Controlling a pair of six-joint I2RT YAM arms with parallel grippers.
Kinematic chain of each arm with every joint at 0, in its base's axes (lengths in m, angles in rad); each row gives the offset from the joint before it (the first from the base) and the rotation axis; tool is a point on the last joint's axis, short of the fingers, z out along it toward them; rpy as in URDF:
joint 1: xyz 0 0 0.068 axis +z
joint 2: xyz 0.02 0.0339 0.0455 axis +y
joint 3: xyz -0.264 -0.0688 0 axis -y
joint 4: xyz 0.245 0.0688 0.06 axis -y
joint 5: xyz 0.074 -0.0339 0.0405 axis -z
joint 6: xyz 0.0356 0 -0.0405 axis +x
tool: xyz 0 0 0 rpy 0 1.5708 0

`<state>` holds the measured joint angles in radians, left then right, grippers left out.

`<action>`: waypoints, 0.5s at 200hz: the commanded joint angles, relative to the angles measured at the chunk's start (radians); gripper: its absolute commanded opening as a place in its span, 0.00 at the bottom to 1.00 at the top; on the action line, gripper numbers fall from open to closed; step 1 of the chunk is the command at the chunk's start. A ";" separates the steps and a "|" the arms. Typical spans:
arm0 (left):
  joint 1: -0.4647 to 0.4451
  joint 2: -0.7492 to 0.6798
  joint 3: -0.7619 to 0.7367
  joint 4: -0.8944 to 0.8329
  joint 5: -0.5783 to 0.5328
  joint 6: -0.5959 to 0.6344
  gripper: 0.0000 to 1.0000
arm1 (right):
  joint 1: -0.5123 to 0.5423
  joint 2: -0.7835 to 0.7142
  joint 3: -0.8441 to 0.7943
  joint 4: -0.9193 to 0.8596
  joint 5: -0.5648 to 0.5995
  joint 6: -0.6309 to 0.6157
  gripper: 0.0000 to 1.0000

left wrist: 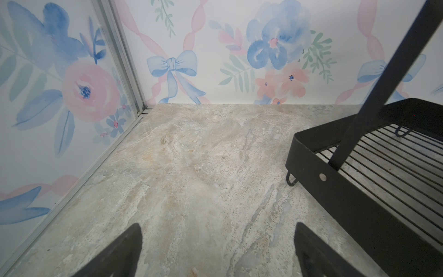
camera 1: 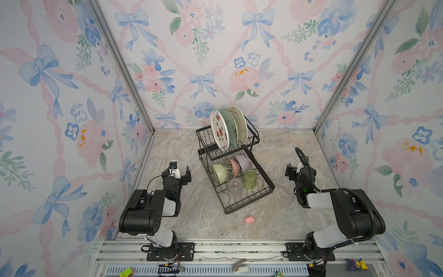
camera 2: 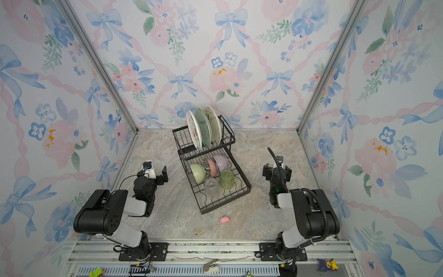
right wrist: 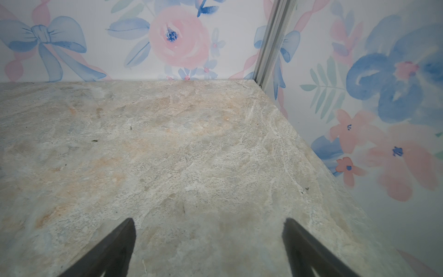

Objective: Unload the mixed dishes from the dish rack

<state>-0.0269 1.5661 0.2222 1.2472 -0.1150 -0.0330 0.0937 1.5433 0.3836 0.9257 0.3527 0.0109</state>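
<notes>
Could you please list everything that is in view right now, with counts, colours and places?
table: one, marbled beige.
dish rack: one, black wire, middle of table.
plates: three, upright in upper tier: watermelon-print plate, pale green plate, cream plate.
bowls: four, lower tier: pale green bowl, black-and-white patterned bowl, pink-patterned bowl, lavender bowl.
green tumbler: one, lower tier.
clear glass: one, beside the tumbler.
pink lump: one, on table before rack.
toys: two, green toy, purple-yellow toy, front rail.
left gripper: one, black, open, empty, left of rack.
right gripper: one, black, open, empty, right of rack.
</notes>
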 commanded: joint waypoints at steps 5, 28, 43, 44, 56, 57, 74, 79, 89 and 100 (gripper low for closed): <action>-0.011 0.008 0.012 -0.012 -0.003 0.018 0.98 | 0.008 0.010 -0.012 0.028 0.020 0.012 0.97; -0.013 0.006 0.007 -0.010 -0.051 0.002 0.98 | 0.017 0.008 -0.010 0.025 -0.001 -0.001 0.97; -0.012 0.003 0.001 -0.003 -0.082 -0.011 0.98 | 0.023 0.008 -0.012 0.031 -0.008 -0.012 0.97; -0.013 0.003 0.002 -0.002 -0.082 -0.011 0.98 | 0.023 0.008 -0.012 0.031 -0.008 -0.012 0.97; -0.014 0.004 0.001 0.000 -0.086 -0.013 0.98 | 0.023 0.007 -0.011 0.028 -0.008 -0.011 0.97; -0.014 0.003 0.001 0.000 -0.087 -0.013 0.98 | 0.023 0.007 -0.012 0.029 -0.008 -0.013 0.97; -0.020 -0.003 -0.004 0.006 -0.118 -0.016 0.98 | 0.030 -0.010 -0.014 0.025 0.017 -0.016 0.97; -0.024 -0.016 -0.006 0.006 -0.138 -0.019 0.98 | 0.031 -0.020 -0.015 0.018 0.016 -0.015 0.97; -0.033 -0.054 -0.014 -0.008 -0.173 -0.015 0.98 | 0.030 -0.042 -0.017 0.001 0.015 -0.016 0.97; -0.049 -0.102 -0.017 -0.040 -0.228 -0.013 0.98 | 0.049 -0.084 0.012 -0.073 0.063 -0.026 0.97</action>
<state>-0.0513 1.5471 0.2195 1.2373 -0.2298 -0.0376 0.1135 1.5314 0.3824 0.9188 0.3553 0.0055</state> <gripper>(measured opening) 0.980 0.969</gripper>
